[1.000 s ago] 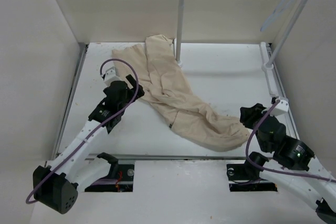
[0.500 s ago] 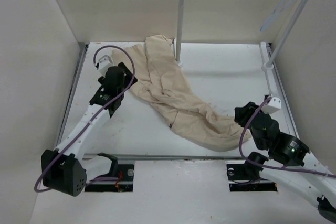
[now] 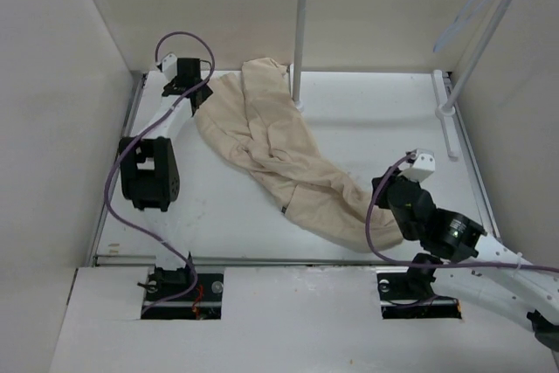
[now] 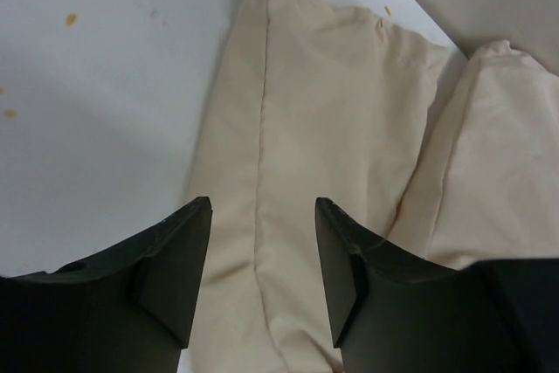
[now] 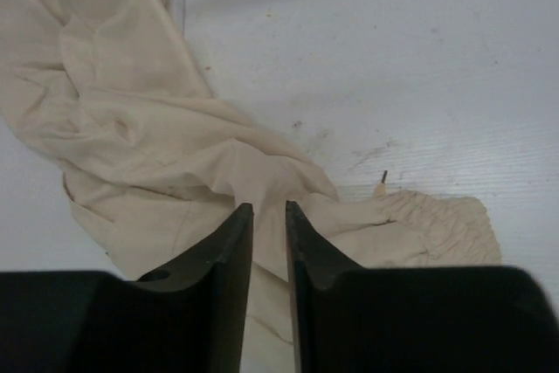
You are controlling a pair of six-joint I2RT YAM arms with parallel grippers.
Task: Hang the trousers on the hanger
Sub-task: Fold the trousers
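Observation:
The beige trousers (image 3: 288, 155) lie wrinkled on the white table, running from the back left to the front right. My left gripper (image 3: 198, 95) is open and hovers over the end of a leg (image 4: 297, 111), its jaws either side of a seam. My right gripper (image 3: 385, 192) is left of the gathered waistband (image 5: 428, 224) at the front right. Its jaws (image 5: 269, 207) are nearly together above a fold of cloth and hold nothing that I can see. The pale bluish hanger (image 3: 472, 2) hangs on the slanted pole at the back right, far from both grippers.
A white upright pole (image 3: 300, 24) stands at the back just behind the trousers. A slanted white pole (image 3: 485, 41) rises from a base rail (image 3: 448, 124) on the right. Walls close in the left, back and right. Small crumbs (image 4: 72, 18) dot the table.
My left arm has swung back and left, from beside the trousers' middle to the leg end at the back left. My right arm has moved left, away from the waistband.

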